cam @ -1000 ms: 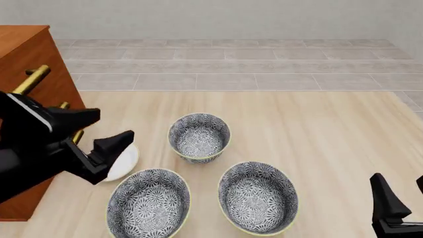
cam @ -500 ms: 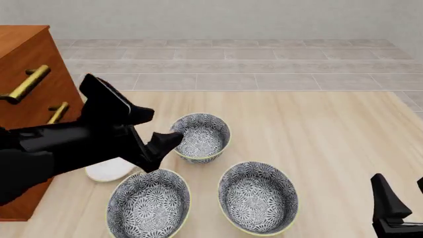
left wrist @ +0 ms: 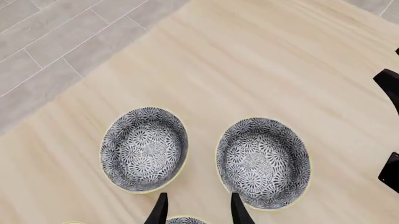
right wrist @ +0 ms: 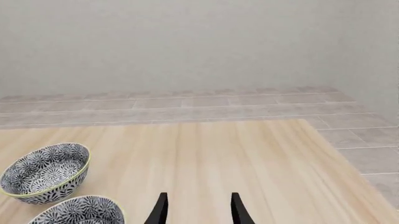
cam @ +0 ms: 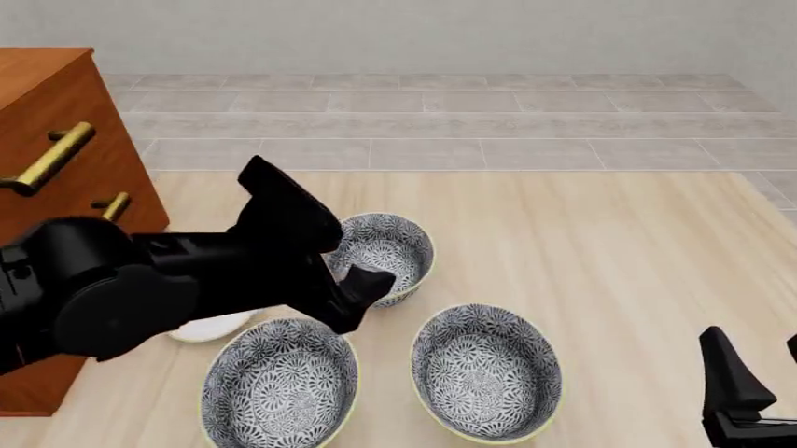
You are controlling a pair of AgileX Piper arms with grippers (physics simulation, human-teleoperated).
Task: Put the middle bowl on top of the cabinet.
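Approach step: the left gripper (left wrist: 195, 211), jaws apart and empty, hovers by the middle bowl (cam: 384, 254), probably over its near rim; lowering comes next.

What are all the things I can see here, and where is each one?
Patterned round bowls, blue-grey and white with yellow rims: three; far bowl partly behind the left gripper, near-left bowl, near-right bowl.
Small plain white plate: one, white, near the cabinet's foot, mostly hidden by the left arm.
Tall reddish-brown wooden cabinet with brass bar handles: one, at the table's left edge.
Light wooden table: one, beige.
Left gripper: black, open, over the bowls.
Right gripper: black, open, low at the table's right, away from the bowls.
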